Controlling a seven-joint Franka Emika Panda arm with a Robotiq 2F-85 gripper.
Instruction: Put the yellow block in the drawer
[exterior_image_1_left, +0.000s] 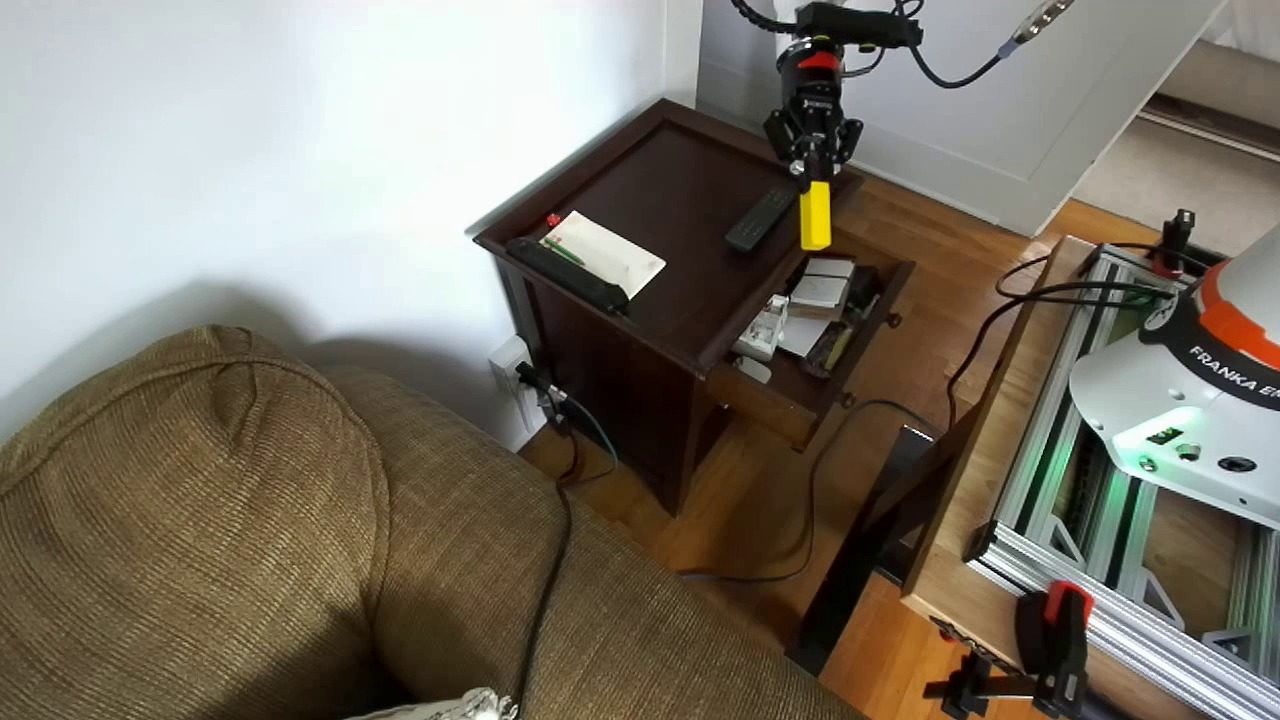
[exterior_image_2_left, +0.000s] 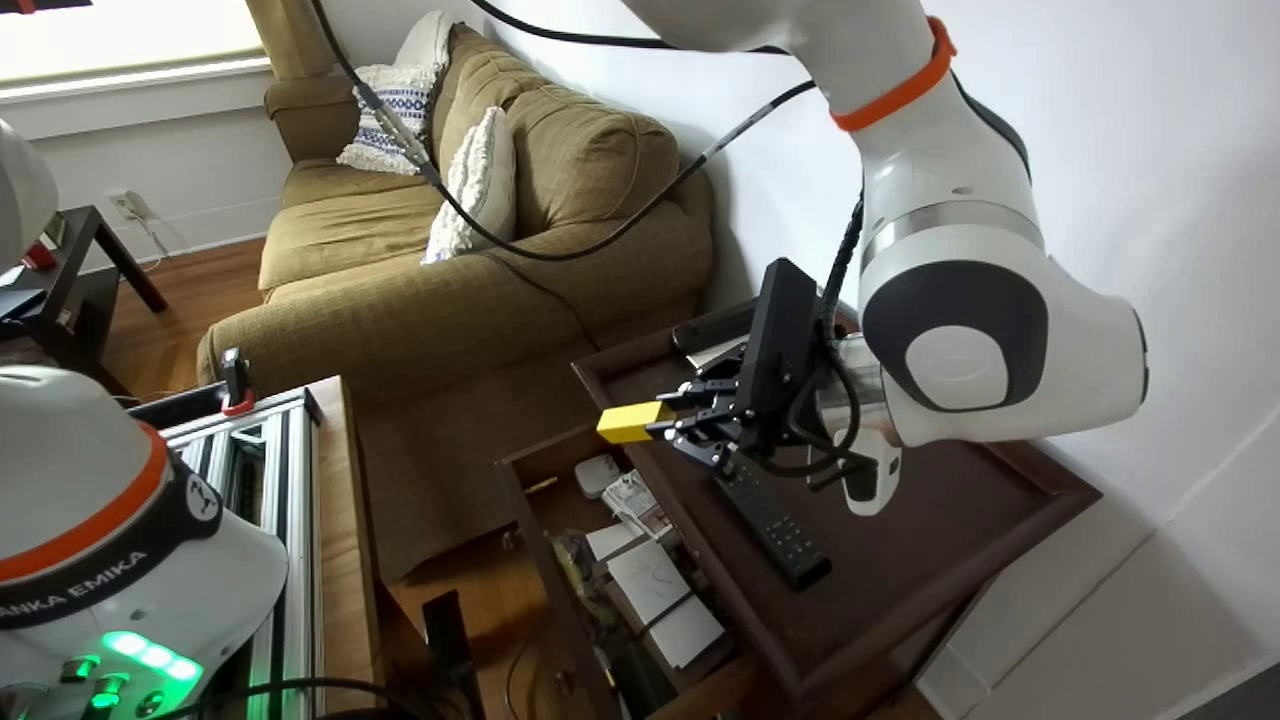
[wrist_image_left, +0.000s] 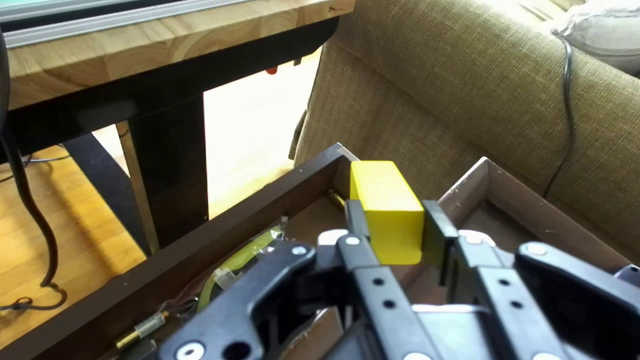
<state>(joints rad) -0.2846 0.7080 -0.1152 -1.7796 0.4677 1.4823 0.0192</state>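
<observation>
Evidently the jaws clamp the near end of the yellow block (wrist_image_left: 387, 212), its long axis jutting straight outward, apparently above the open drawer (exterior_image_1_left: 765, 405), so I'd expect lowering next.

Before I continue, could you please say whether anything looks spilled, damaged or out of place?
Nothing looks spilled. The open drawer looks untidy: flat white items and clear plastic packaging lie jumbled inside. The side table's rim has pale marks, perhaps scuffs.
</observation>
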